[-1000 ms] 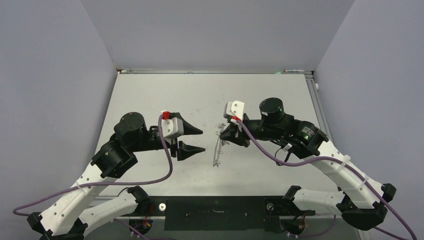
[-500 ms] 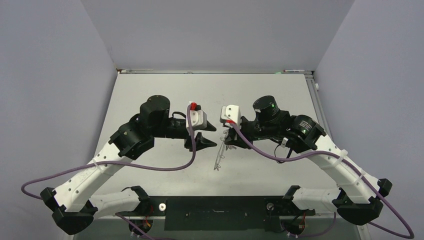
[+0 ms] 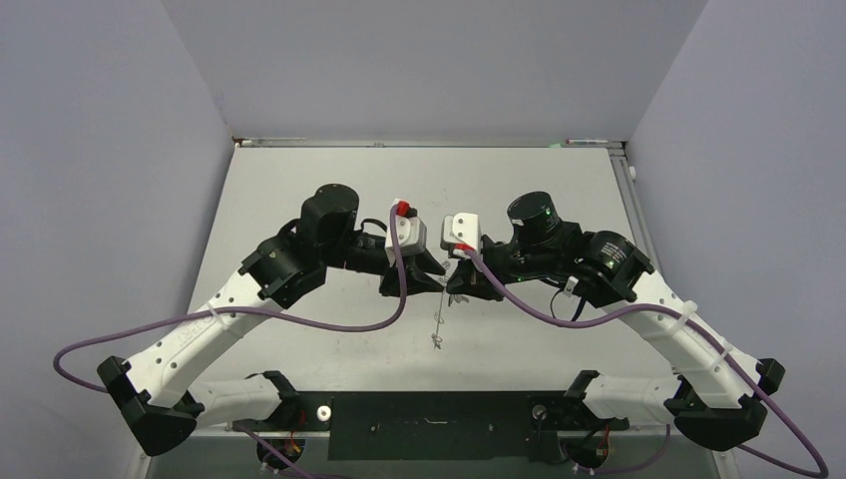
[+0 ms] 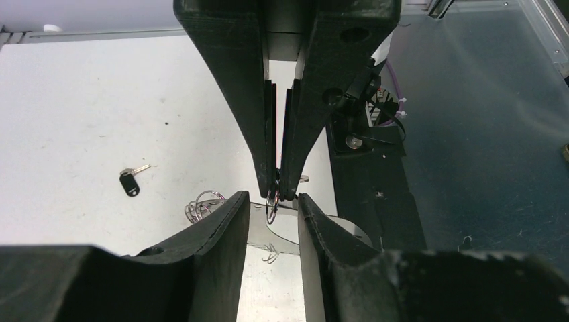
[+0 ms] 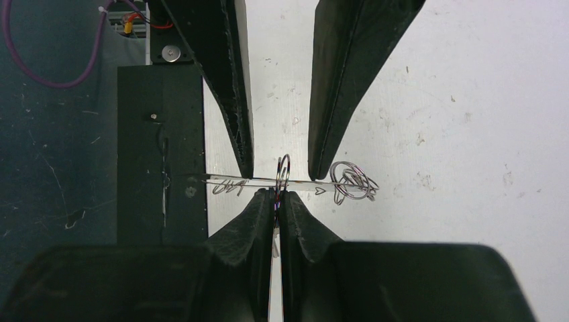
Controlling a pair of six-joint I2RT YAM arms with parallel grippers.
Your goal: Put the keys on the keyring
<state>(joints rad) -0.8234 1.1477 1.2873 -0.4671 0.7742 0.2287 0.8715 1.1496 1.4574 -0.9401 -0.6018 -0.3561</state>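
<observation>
My right gripper [image 5: 277, 196] is shut on a small wire loop [image 5: 283, 169] of the keyring [image 5: 315, 182] and holds the thin grey hoop off the table, edge-on. The hoop hangs below it in the top view [image 3: 438, 314]. A bunch of wire loops [image 5: 352, 181] sits on its rim. My left gripper [image 4: 274, 199] is open, with its fingertips [image 5: 243, 157] on either side of that held loop and of the right gripper's tips [image 4: 278, 188]. One key [image 4: 129, 182], black head and silver blade, lies on the table to the right. The other key is out of view.
The white table [image 3: 329, 180] has grey walls on three sides. A black base plate [image 3: 429, 411] runs along the near edge between the arm mounts. Purple cables [image 3: 329, 324] trail from both wrists.
My left arm has swung right, up to the right gripper, and its open fingers now straddle the held loop. The hoop has turned more edge-on and hangs straighter.
</observation>
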